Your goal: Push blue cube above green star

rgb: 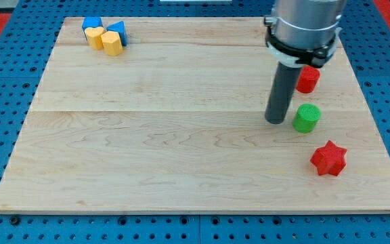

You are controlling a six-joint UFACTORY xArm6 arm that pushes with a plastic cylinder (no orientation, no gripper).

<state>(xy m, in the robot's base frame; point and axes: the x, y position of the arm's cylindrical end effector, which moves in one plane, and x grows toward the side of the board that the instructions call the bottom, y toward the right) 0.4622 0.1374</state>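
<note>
Blue cube (91, 23): at the view's top-left corner of the wooden board (147, 135), clustered with a blue triangular block (117, 31) and two yellow blocks (95, 37) (112, 43), all touching or nearly so. Green block (307, 117) (rounded here; no star points can be made out): at the view's right, well apart from that cluster, with a red block (308, 79) above it, partly hidden by the arm, and a red star (328, 158) below it. My tip (275, 121): a plain rod end with no jaws to part or close, resting on the board just left of the green block, far from the blue cube.
</note>
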